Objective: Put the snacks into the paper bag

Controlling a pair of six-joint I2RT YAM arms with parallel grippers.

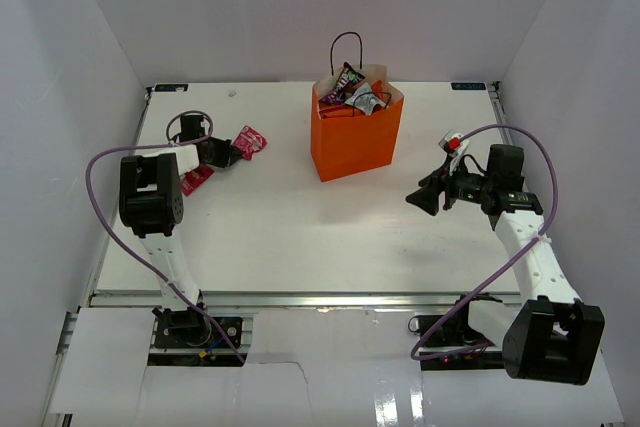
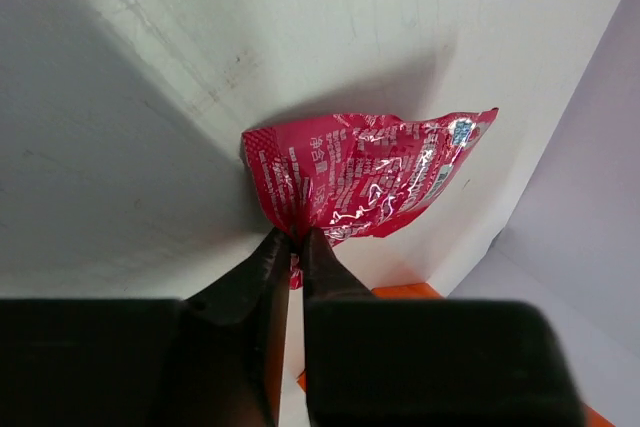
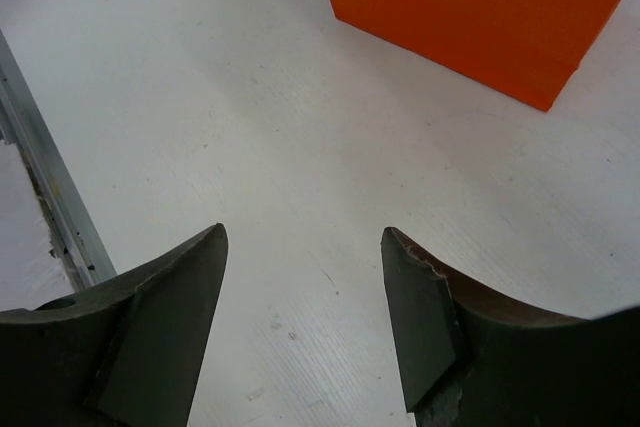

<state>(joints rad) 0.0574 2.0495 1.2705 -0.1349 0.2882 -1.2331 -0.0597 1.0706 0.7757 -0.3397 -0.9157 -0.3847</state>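
Observation:
The orange paper bag [image 1: 356,142] stands upright at the back middle of the table, with several snack packets [image 1: 350,95] showing at its open top. My left gripper [image 1: 228,152] is shut on the edge of a pink packet [image 1: 251,140], left of the bag. In the left wrist view the fingertips [image 2: 293,239] pinch the crinkled pink packet [image 2: 370,172], which casts a shadow on the table. Another pink packet [image 1: 197,179] lies by the left arm. My right gripper [image 1: 425,197] is open and empty, to the right of the bag and in front of it. It also shows in the right wrist view [image 3: 305,247], with the bag's lower corner [image 3: 480,7] beyond it.
White walls close in the table on the left, the back and the right. A metal rail [image 1: 300,299] runs along the near edge. Purple cables [image 1: 100,197] loop from both arms. A sliver of the orange bag [image 2: 400,292] shows past the left fingers.

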